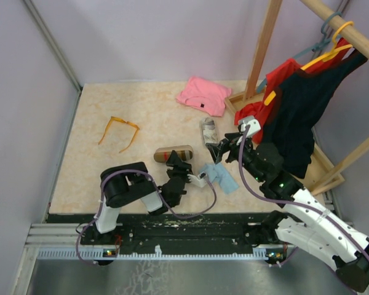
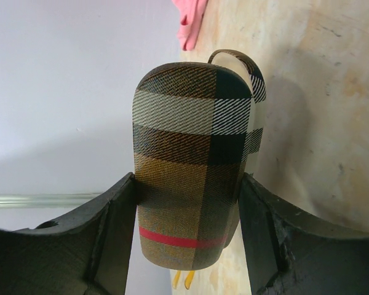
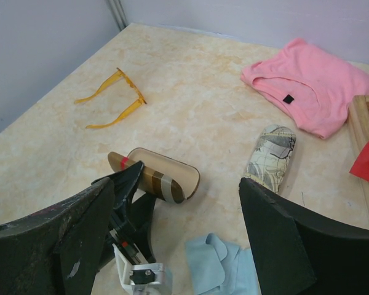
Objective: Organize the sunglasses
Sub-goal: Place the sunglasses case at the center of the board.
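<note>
- Right gripper [image 3: 181, 230]: jaws wide apart, empty
- Left gripper [image 2: 187, 212]: jaws clamped on plaid case [image 2: 194, 178]
- Orange sunglasses [image 1: 118, 131]: 1 pair, unfolded on table [image 1: 160, 110], well apart from both grippers; likely light, thin, fragile; grip frame front lightly

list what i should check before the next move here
1. Left fingers gripping the plaid case: ok, pressed against both sides.
2. Case lid open: ok, the pale interior shows in the right wrist view.
3. Right fingers free: ok, spread wide, holding nothing.
4. Orange sunglasses clear to reach: ok, lying alone, arms unfolded.
5. Red sunglasses located: cannot tell, not seen in any view.
</note>
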Motion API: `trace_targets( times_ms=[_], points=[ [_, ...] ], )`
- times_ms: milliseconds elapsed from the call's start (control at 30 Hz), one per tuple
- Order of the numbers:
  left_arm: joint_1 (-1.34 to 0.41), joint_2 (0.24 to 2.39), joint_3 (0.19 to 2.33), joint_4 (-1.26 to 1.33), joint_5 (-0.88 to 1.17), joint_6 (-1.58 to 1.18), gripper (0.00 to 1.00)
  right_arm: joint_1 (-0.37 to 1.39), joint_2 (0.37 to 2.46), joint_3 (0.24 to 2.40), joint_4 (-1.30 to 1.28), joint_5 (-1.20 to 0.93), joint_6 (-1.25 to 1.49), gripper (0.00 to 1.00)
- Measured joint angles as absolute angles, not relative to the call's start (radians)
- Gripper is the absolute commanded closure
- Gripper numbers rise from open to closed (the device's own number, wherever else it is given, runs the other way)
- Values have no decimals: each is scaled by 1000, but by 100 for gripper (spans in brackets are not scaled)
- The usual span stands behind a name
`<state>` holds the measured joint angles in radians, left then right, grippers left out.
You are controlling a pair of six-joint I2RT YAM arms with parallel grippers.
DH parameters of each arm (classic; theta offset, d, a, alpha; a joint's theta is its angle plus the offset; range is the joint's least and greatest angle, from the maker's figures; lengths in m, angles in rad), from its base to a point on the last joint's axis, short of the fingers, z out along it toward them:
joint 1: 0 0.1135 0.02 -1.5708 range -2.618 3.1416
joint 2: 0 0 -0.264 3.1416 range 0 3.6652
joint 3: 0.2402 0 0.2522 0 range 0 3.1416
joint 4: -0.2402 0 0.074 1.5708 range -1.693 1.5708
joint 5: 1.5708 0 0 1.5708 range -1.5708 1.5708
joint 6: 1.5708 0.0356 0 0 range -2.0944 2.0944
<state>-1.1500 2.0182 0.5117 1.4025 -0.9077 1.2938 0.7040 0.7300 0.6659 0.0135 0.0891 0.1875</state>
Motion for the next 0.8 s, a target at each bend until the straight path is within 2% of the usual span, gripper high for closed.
trace_targets(
  times_ms=[133, 267, 633, 667, 700, 800],
  points=[
    [-1151, 2024, 511, 1356, -909, 1238, 72, 704, 735, 666, 13, 83, 188, 18],
    [-1156, 2024, 508, 1308, -914, 1182, 60, 704, 736, 666, 14, 81, 188, 18],
    [-1171, 1971, 507, 1193, -933, 1077, 36, 704, 735, 666, 12, 81, 187, 18],
    [-1172, 1960, 507, 1172, -934, 1063, 29, 704, 735, 666, 10, 81, 187, 18],
    [-1172, 1950, 507, 1154, -934, 1047, 18, 704, 735, 666, 10, 81, 187, 18],
    [-1176, 1902, 509, 1056, -919, 950, 1, 704, 736, 666, -1, 81, 187, 18]
  ],
)
